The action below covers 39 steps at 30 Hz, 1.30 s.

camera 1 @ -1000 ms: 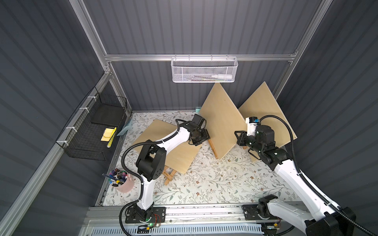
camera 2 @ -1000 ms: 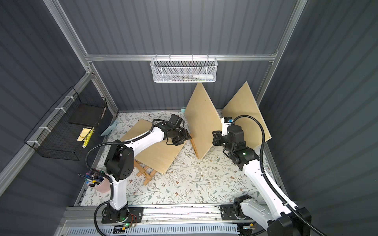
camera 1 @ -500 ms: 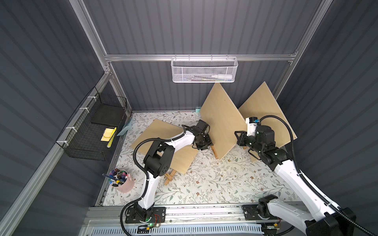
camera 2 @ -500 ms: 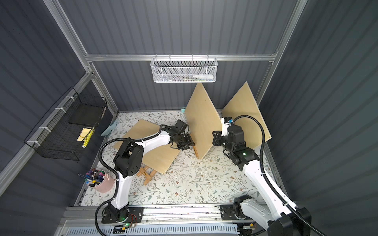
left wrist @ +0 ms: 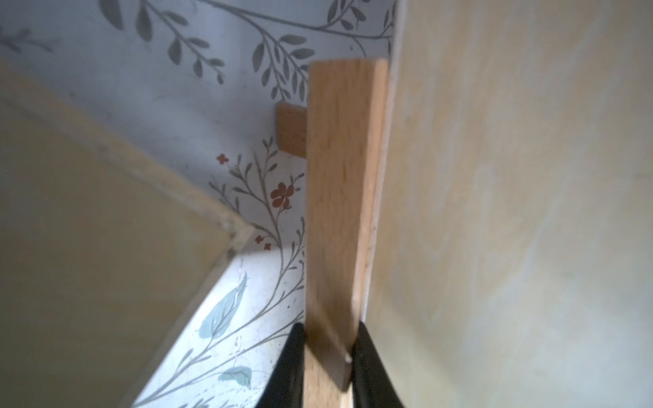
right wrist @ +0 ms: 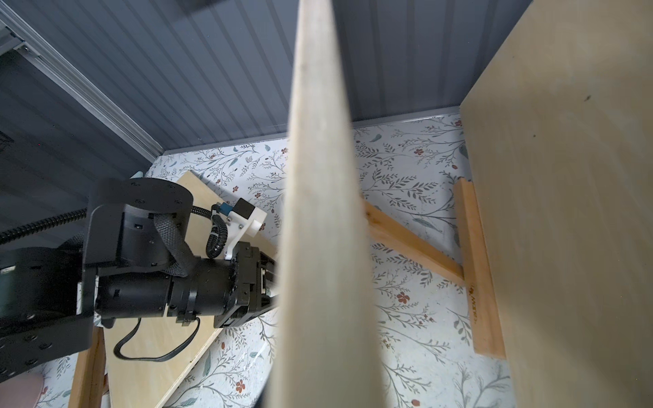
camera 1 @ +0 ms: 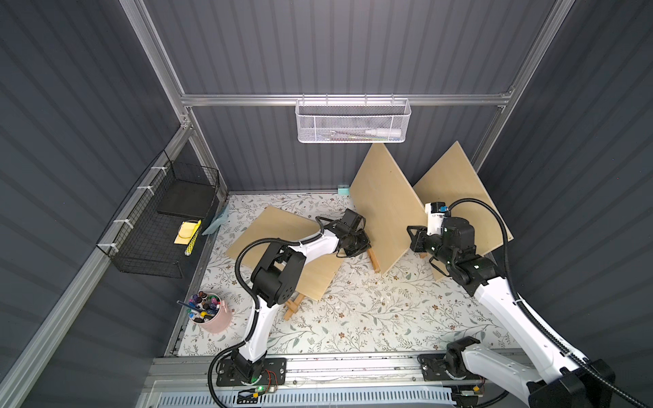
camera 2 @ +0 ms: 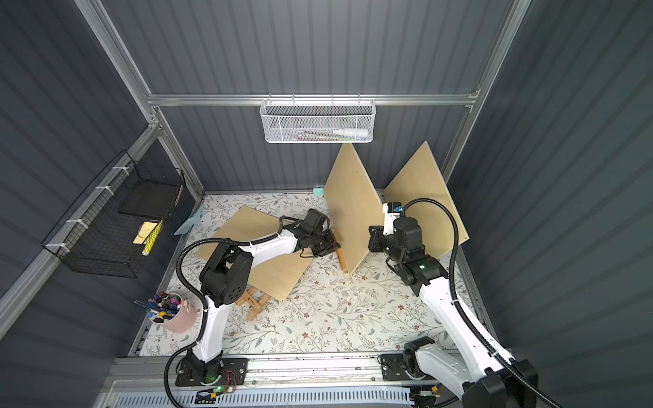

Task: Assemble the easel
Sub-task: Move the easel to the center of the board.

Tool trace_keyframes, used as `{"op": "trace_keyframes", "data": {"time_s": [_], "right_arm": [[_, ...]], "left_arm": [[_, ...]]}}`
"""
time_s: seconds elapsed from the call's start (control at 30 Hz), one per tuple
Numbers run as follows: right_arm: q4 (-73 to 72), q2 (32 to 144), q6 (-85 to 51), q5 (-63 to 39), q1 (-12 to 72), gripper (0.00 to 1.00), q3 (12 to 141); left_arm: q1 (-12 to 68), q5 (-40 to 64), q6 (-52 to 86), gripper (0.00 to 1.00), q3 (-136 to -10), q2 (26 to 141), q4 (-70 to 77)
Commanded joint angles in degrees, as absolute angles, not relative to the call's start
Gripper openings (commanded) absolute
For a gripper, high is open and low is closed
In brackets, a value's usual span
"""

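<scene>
Between the left gripper's (left wrist: 327, 349) jaws: easel leg (left wrist: 341, 197), pinched tight | left arm (camera 1: 311, 247) reaches low over flat board (camera 1: 279, 226) | right gripper (camera 1: 412, 238) clamps standing board (camera 1: 385, 208) just beside | flowery mat (camera 1: 353, 318) below, grey walls (camera 1: 318, 53) around

A lab robot cell: ribbed wall panels (camera 1: 318, 46) on an aluminium frame (camera 1: 247, 100) enclose the left arm (camera 1: 311, 247) and right arm (camera 1: 494, 296), bolted to a rail (camera 1: 353, 365). A mesh basket (camera 1: 353, 122) hangs beyond the left gripper (camera 1: 365, 245); a wire basket (camera 1: 148, 243) flanks its arm.

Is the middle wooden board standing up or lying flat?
Standing up, a bit tilted. The board rises steeply above the table.
</scene>
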State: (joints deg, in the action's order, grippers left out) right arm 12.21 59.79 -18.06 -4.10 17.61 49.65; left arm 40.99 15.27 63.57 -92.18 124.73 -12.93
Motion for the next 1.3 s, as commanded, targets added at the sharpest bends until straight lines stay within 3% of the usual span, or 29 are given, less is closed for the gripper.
{"op": "trace_keyframes", "data": {"time_s": [0.0, 0.3, 0.6, 1.27], "right_arm": [[40.73, 65.0, -15.92, -8.15, 18.98, 0.0, 44.38], [39.99, 65.81, -16.09, -8.66, 19.86, 0.0, 44.19], [41.89, 66.36, -15.6, -7.43, 22.33, 0.0, 44.89], [45.87, 63.8, -20.83, -3.42, 25.97, 0.0, 43.98]], "left_arm": [[41.56, 7.99, 69.06, 0.0, -92.86, 130.26, -7.04], [40.72, 0.79, 66.18, 0.0, -105.8, 136.86, -15.91], [38.08, -4.1, 66.13, 0.0, -109.31, 139.32, -16.53], [36.12, -7.05, 69.7, 0.0, -126.27, 148.97, -19.41]]}}
